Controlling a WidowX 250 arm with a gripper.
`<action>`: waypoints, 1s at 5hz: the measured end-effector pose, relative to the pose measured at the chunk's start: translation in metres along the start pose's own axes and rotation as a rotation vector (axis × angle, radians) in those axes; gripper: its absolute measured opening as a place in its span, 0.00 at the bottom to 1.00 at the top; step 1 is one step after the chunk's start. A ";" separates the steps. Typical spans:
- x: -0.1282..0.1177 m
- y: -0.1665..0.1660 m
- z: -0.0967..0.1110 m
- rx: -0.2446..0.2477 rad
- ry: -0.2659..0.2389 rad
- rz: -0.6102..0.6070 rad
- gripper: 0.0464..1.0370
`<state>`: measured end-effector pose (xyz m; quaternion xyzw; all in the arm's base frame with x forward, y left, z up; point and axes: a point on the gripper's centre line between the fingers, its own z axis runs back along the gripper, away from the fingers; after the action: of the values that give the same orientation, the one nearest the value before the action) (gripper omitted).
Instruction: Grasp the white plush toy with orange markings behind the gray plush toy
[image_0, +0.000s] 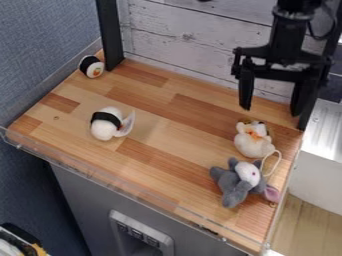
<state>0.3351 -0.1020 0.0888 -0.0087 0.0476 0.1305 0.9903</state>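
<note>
Wooden tabletop (150, 132), whitewashed plank wall (194, 35)

Left, sushi roll (92, 66) behind rice toy (105, 129); right, one plush animal (251, 143) behind another (233, 184).

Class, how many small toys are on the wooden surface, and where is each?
4: a black-and-white roll in the far left corner, a white toy with a black band on the left, a cream toy on the right, and a grey toy just in front of it.
</note>
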 end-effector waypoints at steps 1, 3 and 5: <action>0.004 -0.004 -0.026 0.004 0.000 -0.025 0.96; 0.015 -0.007 -0.065 0.006 0.001 0.150 0.96; 0.028 -0.010 -0.073 -0.005 -0.008 0.301 0.89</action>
<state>0.3576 -0.1063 0.0137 -0.0036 0.0440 0.2778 0.9596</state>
